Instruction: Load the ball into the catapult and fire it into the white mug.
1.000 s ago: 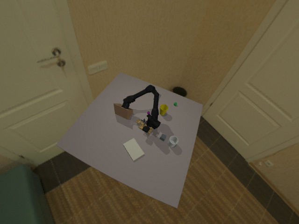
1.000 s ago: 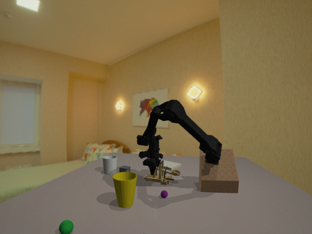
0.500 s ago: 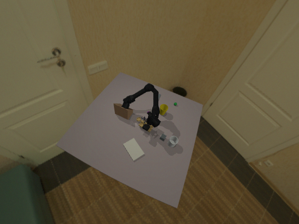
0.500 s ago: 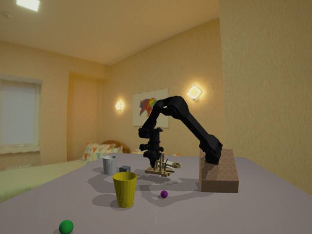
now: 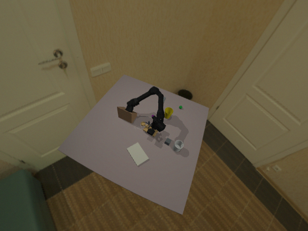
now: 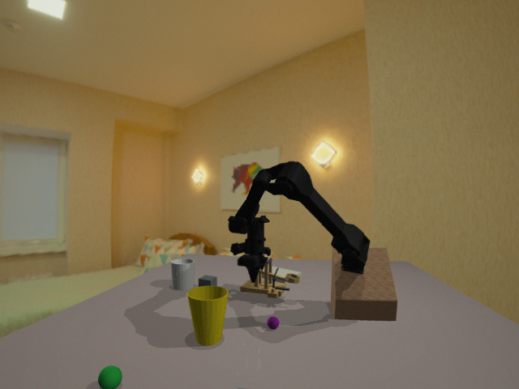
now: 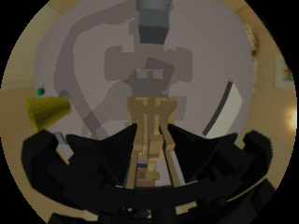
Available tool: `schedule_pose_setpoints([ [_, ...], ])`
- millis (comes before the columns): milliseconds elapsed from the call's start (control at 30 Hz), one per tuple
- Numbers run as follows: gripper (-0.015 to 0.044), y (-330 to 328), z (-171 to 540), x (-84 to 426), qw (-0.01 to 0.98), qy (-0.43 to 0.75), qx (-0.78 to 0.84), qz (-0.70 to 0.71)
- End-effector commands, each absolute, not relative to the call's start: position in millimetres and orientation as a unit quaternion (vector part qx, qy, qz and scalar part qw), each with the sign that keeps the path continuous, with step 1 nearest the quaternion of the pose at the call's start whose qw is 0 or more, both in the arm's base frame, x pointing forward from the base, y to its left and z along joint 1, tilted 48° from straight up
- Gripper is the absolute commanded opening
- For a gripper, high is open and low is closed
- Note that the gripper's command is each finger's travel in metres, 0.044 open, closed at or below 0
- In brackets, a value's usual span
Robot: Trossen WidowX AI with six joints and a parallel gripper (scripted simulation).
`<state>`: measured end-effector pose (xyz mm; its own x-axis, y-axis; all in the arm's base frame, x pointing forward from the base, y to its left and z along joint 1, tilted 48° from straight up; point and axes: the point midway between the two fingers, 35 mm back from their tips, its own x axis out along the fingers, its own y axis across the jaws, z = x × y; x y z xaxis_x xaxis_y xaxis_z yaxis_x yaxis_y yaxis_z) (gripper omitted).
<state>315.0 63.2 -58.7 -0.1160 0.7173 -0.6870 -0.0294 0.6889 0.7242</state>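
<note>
Catapult first — our half-open gripper clamps its frame; next, we turn it toward the mug.

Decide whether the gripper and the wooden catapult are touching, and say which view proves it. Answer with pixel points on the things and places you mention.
Touching. The wrist view shows the gripper (image 7: 152, 126) with its fingertips pressed against both sides of the catapult (image 5: 147, 130) (image 6: 262, 288) (image 7: 152, 105).

A yellow cup stands near a dark gray block.
</note>
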Motion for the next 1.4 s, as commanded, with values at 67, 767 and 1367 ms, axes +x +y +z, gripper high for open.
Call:
schedule_pose_setpoints([
  [67,0.0,69.0,-65.6,313.8,0.614,0.682,0.258,0.301],
  [767,0.0026,83.8,-77.7,311.0,0.614,0.683,0.255,0.303],
  [1367,0.044,28.1,-28.1,322.5,0.615,0.684,0.253,0.3],
])
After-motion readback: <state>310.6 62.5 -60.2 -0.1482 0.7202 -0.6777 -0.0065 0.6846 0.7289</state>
